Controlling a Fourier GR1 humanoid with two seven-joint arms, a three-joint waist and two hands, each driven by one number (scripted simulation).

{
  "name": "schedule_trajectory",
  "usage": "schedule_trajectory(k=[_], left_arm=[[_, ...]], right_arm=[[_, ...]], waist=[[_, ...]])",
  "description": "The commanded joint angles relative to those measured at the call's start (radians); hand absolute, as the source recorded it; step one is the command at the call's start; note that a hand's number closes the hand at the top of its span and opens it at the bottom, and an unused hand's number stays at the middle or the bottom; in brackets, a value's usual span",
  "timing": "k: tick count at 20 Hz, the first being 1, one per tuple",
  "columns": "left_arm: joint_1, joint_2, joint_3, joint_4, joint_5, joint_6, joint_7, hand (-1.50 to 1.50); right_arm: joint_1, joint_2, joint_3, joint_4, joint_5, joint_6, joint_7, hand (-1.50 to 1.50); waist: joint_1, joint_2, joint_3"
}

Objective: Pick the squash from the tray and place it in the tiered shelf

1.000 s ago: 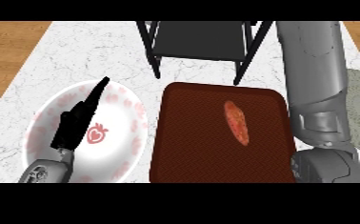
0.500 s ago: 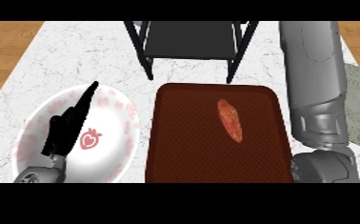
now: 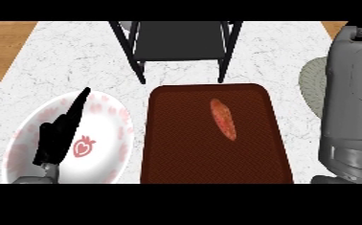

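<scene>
1. From my remote seat, looking straight down through the head view: the squash (image 3: 223, 118) is lying on the dark red-brown tray (image 3: 176, 147), in the upper right part of it. It's long, orange-red, a bit speckled, and slanted so its top end leans toward the left. Nothing is touching it.

2. The tiered shelf (image 3: 179, 41) is right behind the tray, at the top of the view. Black frame, dark grey flat panel, and its legs come down just short of the tray's far edge. I don't see anything sitting on the panel I can see.

3. Left hand (image 3: 59, 134): it comes in from the lower left and shows over a white plate (image 3: 113, 123) with pink spots and a small strawberry picture. Fingers are straight and together, pointing up and to the right. It's got hold of nothing. Well apart from the squash.

4. Right hand: I can't see it at all. Only the grey right forearm (image 3: 345, 109) shows, a big block down the right edge beside the tray.

5. Behind that forearm there's a pale greyish round thing (image 3: 311, 83) on the marble counter (image 3: 71, 56), partly hidden, so I can't tell what it is.
</scene>
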Motion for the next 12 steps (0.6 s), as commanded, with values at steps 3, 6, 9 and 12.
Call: schedule_trajectory(k=[3,6,9,12], left_arm=[[0.010,-0.051,-0.039,0.062,-0.006,-0.009,0.024,0.00],[0.025,-0.009,0.000,0.040,0.027,-0.051,0.018,0.00],[0.044,-0.053,-0.049,-0.009,-0.010,-0.015,0.044,0.00],[0.033,-0.058,-0.046,0.027,-0.021,-0.022,0.018,0.00]], right_arm=[[0.212,-0.041,0.026,-0.288,-0.094,0.216,0.047,-1.50],[0.301,-0.087,0.015,-0.420,-0.145,0.309,0.078,-1.50],[0.395,-0.075,0.031,-0.473,-0.194,0.365,0.053,-1.50],[0.471,-0.045,0.058,-0.572,-0.176,0.372,0.105,-1.50]], waist=[[-0.011,0.011,-0.013],[-0.005,0.011,-0.013],[0.012,0.014,-0.012],[0.014,0.017,-0.013]])
